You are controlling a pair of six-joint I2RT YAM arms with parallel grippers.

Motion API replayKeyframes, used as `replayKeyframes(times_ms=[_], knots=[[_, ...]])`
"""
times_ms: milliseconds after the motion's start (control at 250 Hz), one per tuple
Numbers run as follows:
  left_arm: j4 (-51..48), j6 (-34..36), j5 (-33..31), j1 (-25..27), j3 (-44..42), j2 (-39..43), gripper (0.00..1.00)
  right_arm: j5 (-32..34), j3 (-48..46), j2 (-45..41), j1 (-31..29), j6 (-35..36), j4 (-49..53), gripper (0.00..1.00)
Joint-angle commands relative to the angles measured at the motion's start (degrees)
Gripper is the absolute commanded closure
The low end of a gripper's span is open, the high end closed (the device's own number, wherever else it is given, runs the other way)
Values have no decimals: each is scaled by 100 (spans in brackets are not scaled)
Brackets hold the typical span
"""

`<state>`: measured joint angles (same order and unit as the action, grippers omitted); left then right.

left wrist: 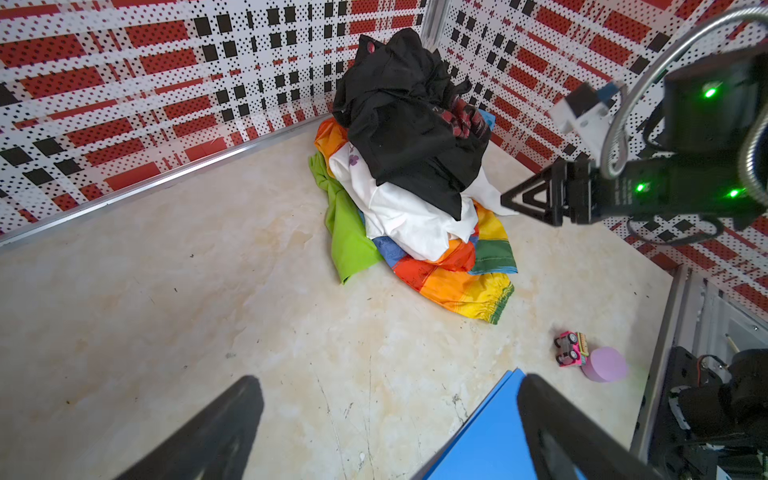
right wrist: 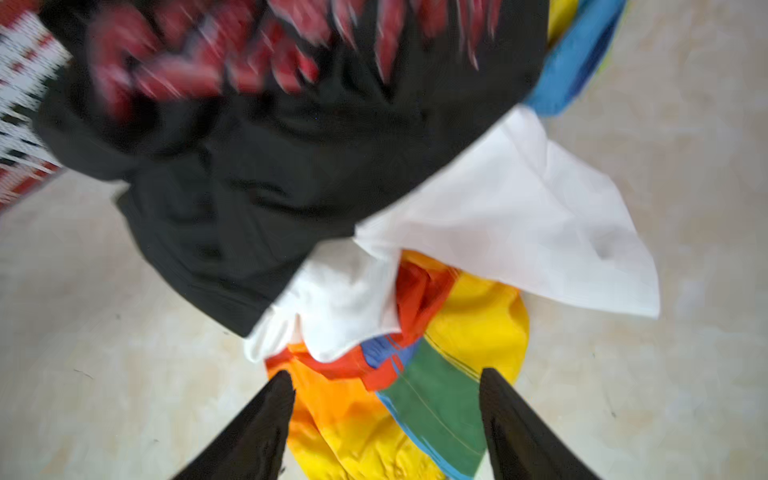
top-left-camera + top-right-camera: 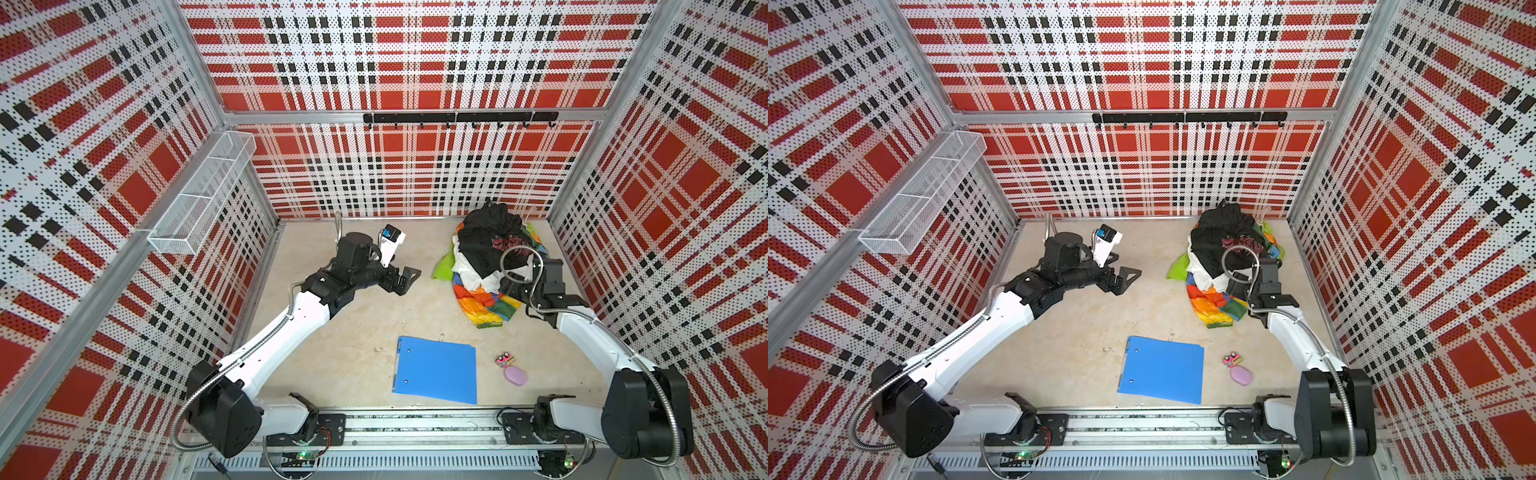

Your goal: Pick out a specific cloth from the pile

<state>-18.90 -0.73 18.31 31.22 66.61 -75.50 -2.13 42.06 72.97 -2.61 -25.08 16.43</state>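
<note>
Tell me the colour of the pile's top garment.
The top garment is black with red print; left wrist view.

Nothing legible anywhere; red print on black garment atop pile, possibly lettering, too blurred to read.

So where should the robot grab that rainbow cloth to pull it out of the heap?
Probably the loose flap of the rainbow cloth lying flat on the table, coming from the robot's side, where the open right gripper is. The rest sits under the white garment and black garment.
</note>
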Motion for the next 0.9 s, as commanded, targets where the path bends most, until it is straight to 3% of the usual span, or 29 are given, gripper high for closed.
replayKeyframes(times_ms=[0,172,360,504,640,800,896], knots=[[123,42,144,32,1,47,1,0,-178,194,-22,-119,-327,19],[119,38,77,35,1,36,1,-46,-480,589,-36,-163,-610,19],[123,17,77,45,10,-3,1,-146,-642,903,-37,-304,-916,29],[117,12,61,66,10,-12,1,-127,-631,991,-30,-331,-1005,29],[119,11,12,75,1,-7,1,107,-441,675,-13,-321,-975,17],[114,12,32,84,19,-44,1,-272,207,578,50,-408,-817,0],[99,9,24,83,28,-32,1,-436,528,790,46,-591,-972,0]])
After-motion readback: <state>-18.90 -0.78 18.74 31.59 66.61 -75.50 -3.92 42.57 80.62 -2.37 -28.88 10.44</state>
